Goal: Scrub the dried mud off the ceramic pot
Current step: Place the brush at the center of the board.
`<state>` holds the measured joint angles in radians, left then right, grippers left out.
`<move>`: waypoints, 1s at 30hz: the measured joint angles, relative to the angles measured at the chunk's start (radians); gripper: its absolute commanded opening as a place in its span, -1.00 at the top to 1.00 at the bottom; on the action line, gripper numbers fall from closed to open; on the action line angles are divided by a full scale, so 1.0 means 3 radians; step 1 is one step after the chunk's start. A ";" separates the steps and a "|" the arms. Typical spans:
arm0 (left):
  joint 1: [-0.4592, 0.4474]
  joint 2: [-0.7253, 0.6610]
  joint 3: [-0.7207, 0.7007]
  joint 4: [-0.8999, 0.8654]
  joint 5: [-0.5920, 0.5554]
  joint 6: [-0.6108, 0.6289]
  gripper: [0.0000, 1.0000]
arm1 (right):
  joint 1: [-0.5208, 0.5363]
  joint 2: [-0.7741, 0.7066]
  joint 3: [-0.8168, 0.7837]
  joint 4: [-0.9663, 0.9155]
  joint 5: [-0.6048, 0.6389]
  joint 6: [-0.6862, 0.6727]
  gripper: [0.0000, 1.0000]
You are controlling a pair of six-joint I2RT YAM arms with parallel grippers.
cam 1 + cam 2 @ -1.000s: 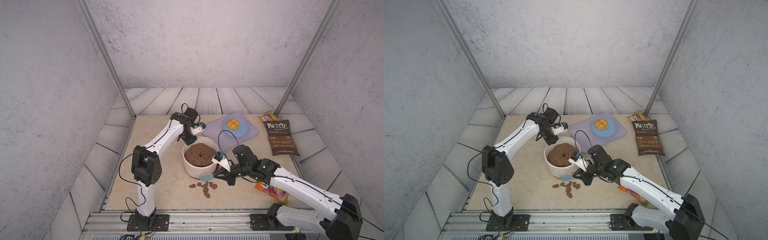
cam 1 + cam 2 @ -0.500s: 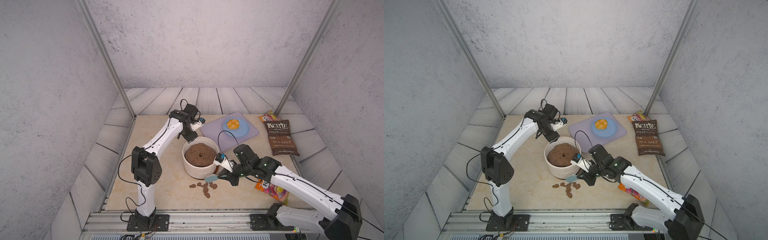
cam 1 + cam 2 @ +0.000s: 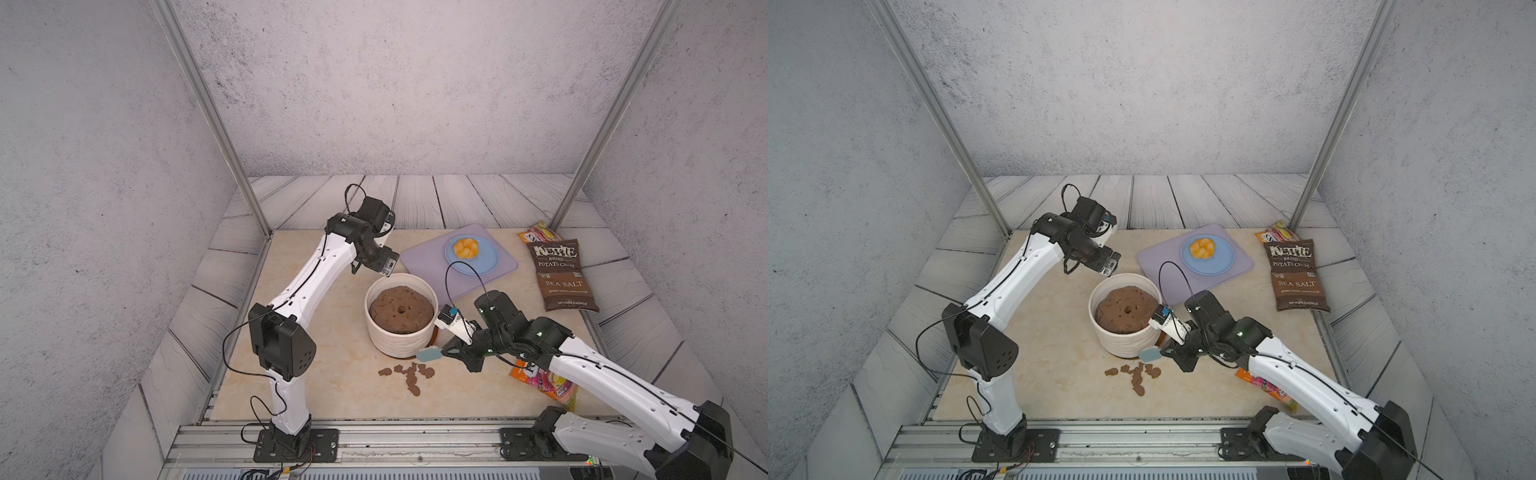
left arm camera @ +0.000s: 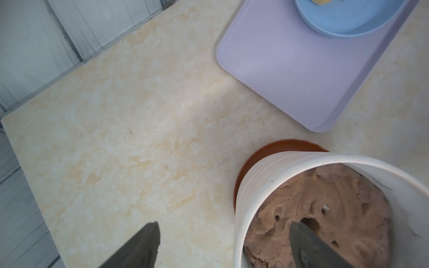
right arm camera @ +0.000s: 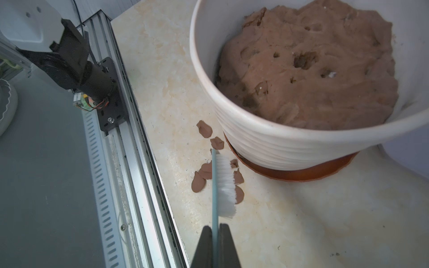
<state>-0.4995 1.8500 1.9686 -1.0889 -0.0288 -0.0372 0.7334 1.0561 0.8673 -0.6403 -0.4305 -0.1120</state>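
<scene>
**Pot of soil, brush at its base, mud flakes in front**

Ceramic pot [image 3: 401, 332] stands upright near the middle of the surface [image 3: 324, 374] on a brown saucer [image 5: 301, 171]; it is cream-white, faintly ribbed, and filled with a domed mound of brown soil [image 3: 401, 309] that has a hole at its centre. Behind it and to the right lies a lilac tray [image 3: 424, 257] carrying a blue plate [image 3: 486, 266]; on the plate sits a yellow piece of food [image 3: 465, 248]. A brown chip bag [image 3: 563, 276] lies flat at the right edge, well apart from the pot.

The left arm rises from the front rail, elbow high, with its forearm running back and its wrist bent down above the far-left part of the rim; the left hand [image 4: 224, 228] is released, jaws spread wide and gripping nothing; in its wrist view one finger shows over the soil and one over bare surface, with the pot's wall between them. The right arm lies low across the front right, passing over an orange snack packet [image 3: 544, 380]; the right hand [image 5: 215, 228] is clenched on the thin blue handle of a brush [image 5: 226, 183], whose white bristles face the pot.

The dried mud [image 3: 409, 372] lies as small flat brown flakes on the surface just in front of the pot; in the right wrist view the flakes cluster around the brush head, just ahead of the right hand's fingertips and beside the saucer; whether the bristles touch the saucer cannot be told. The flakes are well apart from the left hand, on the pot's opposite side.
</scene>
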 measured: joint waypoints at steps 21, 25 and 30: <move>0.0627 -0.1938 -0.3026 0.1706 -0.0366 -0.0772 -0.96 | -0.0160 0.0385 -0.0599 0.1378 0.2322 0.1244 1.00; 0.0678 -0.2073 -0.3363 0.1881 -0.0350 -0.0894 -0.96 | -0.0203 0.0622 -0.0732 0.1761 0.2374 0.1535 1.00; 0.0678 -0.2078 -0.3586 0.2009 -0.0298 -0.1002 -0.96 | -0.0217 0.0693 -0.1021 0.2150 0.2369 0.1874 0.99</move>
<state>-0.2962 1.2266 0.8928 -0.4862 -0.1181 -0.3378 0.6682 1.2640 0.5610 0.0048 0.2802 0.4503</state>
